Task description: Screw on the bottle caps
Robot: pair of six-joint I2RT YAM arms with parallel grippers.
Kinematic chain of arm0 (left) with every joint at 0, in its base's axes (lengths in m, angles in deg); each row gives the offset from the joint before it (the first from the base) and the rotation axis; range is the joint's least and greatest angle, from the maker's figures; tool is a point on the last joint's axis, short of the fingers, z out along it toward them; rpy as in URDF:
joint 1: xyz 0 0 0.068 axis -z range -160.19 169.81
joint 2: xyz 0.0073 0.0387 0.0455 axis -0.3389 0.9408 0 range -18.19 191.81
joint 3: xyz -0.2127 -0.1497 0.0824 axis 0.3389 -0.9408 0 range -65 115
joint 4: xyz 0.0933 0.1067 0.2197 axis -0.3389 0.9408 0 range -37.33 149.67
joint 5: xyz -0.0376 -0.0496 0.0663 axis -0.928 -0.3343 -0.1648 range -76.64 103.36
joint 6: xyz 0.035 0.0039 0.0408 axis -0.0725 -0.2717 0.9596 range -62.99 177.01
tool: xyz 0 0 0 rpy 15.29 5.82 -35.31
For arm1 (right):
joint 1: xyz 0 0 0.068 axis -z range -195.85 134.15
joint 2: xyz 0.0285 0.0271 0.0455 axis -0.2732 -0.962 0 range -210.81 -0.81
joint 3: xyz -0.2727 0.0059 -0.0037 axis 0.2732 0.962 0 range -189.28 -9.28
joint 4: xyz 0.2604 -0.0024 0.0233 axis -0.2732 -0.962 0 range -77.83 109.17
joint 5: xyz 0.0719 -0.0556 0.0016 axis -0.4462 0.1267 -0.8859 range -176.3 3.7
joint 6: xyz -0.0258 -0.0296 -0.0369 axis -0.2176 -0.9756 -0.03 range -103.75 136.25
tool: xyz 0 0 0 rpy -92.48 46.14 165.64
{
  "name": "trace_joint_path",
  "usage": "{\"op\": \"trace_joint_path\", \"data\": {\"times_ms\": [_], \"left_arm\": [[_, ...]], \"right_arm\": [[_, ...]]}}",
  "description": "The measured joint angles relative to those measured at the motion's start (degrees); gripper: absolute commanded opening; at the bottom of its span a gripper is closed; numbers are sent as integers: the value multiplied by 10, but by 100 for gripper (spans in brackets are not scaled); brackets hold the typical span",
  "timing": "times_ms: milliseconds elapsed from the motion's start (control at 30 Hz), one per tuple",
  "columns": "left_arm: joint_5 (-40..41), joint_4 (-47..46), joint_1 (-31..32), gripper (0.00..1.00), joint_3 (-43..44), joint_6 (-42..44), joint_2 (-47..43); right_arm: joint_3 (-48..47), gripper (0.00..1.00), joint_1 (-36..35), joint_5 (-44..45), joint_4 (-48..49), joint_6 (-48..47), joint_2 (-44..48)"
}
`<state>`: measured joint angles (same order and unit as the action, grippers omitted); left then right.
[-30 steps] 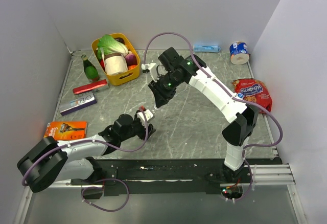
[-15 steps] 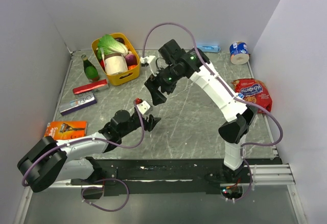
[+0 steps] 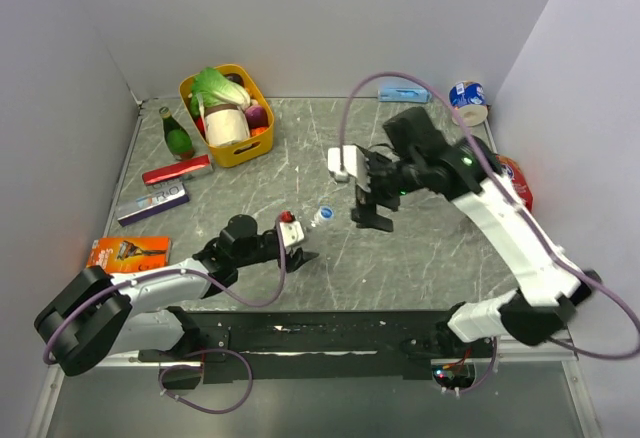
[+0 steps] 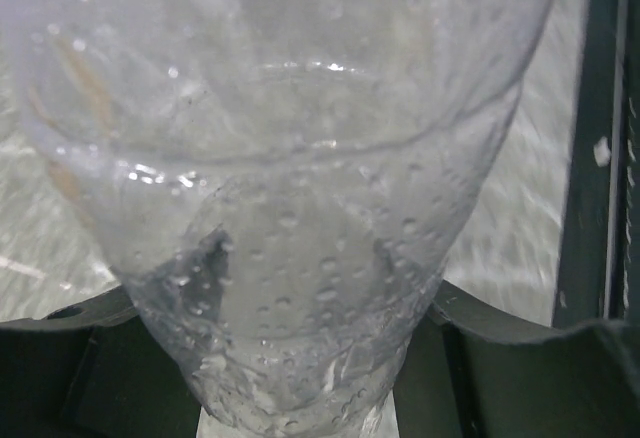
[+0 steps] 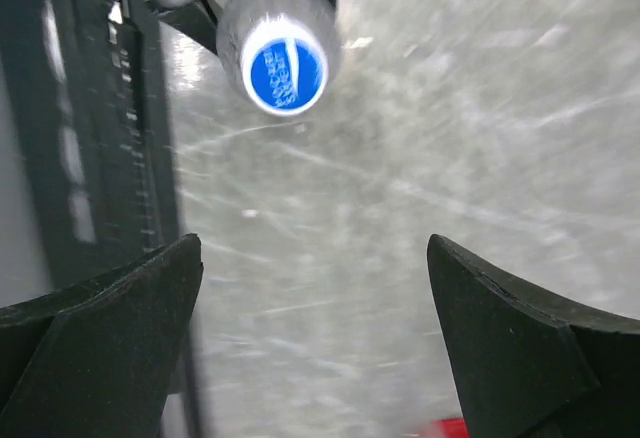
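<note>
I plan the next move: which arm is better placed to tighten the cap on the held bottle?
Right, probably: the right gripper is open and faces the blue cap, while the left gripper is shut on the bottle.

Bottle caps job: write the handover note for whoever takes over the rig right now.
Left gripper: shut on a clear bottle, held tilted.
Right gripper: open, empty, apart from the bottle.
Done: a blue cap sits on this bottle's neck; how tight, cannot tell.
Left: check the cap, set the bottle down; no other bottle or cap shows in these views, apart from the green bottle by the yellow basket.
</note>
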<state>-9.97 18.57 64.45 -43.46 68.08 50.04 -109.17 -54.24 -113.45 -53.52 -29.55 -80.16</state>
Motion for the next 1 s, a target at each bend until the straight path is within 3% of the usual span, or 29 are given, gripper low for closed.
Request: {"op": "trace_joint_path", "data": {"times_ms": [33, 233, 467, 1000], "left_arm": [[-13, 11, 0, 1, 1, 18, 2], [-81, 94, 0, 1, 39, 124, 26], [-106, 129, -1, 1, 65, 175, 36], [-114, 131, -2, 1, 67, 188, 37]], "right_arm": [[1, 92, -3, -3, 4, -26, 15], [-5, 83, -69, -26, 16, -196, 39], [101, 75, -141, -21, 2, -343, 50], [111, 41, -153, 10, 19, -392, 51]]}}
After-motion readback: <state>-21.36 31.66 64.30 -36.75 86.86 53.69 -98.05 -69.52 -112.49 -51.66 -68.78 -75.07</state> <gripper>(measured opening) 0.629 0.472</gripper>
